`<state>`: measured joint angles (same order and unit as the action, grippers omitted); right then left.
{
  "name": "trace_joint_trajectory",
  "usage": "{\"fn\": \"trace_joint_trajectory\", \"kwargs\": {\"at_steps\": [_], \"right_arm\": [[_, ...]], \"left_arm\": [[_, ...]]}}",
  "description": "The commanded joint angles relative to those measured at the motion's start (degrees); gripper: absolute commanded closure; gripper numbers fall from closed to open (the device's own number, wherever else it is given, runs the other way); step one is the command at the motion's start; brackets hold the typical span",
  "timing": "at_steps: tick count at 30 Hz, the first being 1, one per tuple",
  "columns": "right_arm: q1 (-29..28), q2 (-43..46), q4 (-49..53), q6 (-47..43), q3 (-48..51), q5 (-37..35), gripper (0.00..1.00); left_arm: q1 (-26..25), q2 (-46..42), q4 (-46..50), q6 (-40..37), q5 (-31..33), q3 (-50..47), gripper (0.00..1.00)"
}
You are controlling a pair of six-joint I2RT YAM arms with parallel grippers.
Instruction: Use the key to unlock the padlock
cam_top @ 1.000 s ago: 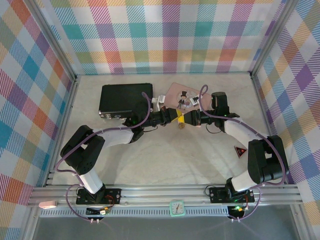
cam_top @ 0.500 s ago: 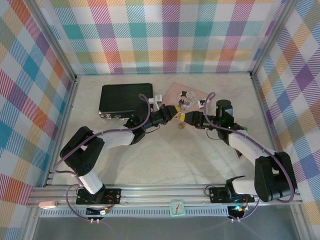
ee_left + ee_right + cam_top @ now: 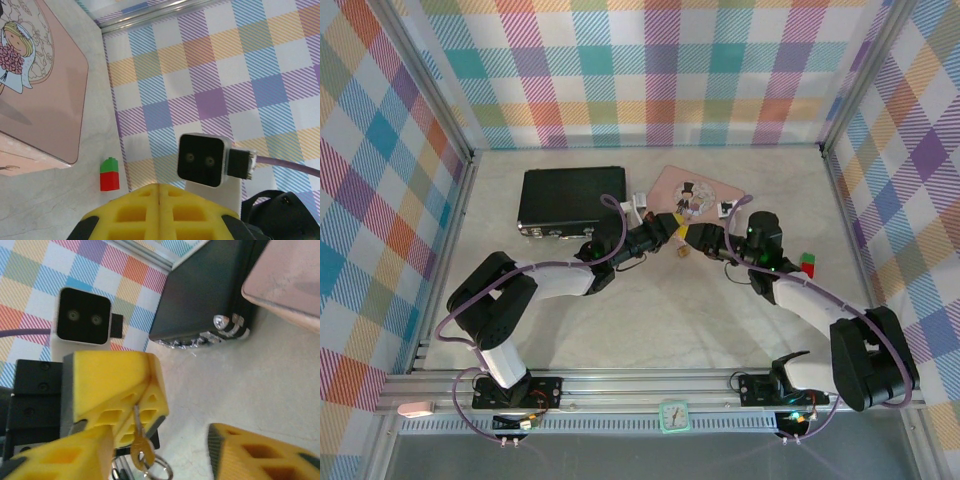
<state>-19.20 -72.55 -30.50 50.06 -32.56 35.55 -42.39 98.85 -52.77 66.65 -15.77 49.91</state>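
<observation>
Left claw [image 3: 159,187] clamped on small piece [image 3: 136,421], padlock [image 3: 142,452] dangling, right claw [image 3: 161,437] parted, empty

Yellow left pincer [image 3: 159,192], pink tin [image 3: 42,90]

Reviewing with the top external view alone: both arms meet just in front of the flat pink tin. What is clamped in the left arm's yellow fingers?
Observer: In the right wrist view the left fingers are shut on the silver top of a small brass-yellow piece, which hangs below them.
Operator: And the right fingers?
Observer: The right fingers stand apart, one either side of the hanging piece, not closed on it.
Operator: Where is the key?
Observer: A thin silver ring hangs at the piece's lower end; the key itself is too small to tell.
</observation>
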Motion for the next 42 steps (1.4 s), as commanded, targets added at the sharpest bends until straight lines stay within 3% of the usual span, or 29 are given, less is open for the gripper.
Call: {"fn": "trace_joint_trajectory", "kwargs": {"at_steps": [1,9,15,18,21,23,30,42], "right_arm": [[0.0,0.3,-4.9,2.7,1.1,-0.3,0.63],[0.0,-2.1,-11.7,6.1,2.0,1.6,0.75],[0.0,-2.2,-13.5,6.6,2.3,1.8,0.91],[0.0,-1.9,-13.4,6.9,2.5,1.7,0.88],[0.0,-1.6,-13.5,7.6,3.1,1.4,0.71],[-0.1,-1.7,-14.2,8.4,3.8,1.5,0.66],[-0.2,-2.5,-19.5,10.9,5.7,1.3,0.77],[-0.4,-3.8,-21.5,11.1,4.7,1.2,0.82]], "left_arm": [[-0.5,-0.9,-3.7,0.5,0.6,-0.6,1.0],[-0.6,-1.9,-3.3,0.0,1.2,-1.2,1.0],[-0.9,-2.1,-3.3,0.1,1.7,-1.4,1.0],[-1.0,-2.0,-3.6,0.3,2.0,-1.6,1.0],[-1.1,-2.0,-4.6,0.8,3.0,-2.1,1.0],[-1.1,-1.8,-5.8,1.2,3.8,-2.4,1.0],[-1.7,-1.2,-7.2,1.6,4.5,-2.0,1.0],[-2.4,-1.1,-7.3,2.0,4.5,-1.8,1.0]]}}
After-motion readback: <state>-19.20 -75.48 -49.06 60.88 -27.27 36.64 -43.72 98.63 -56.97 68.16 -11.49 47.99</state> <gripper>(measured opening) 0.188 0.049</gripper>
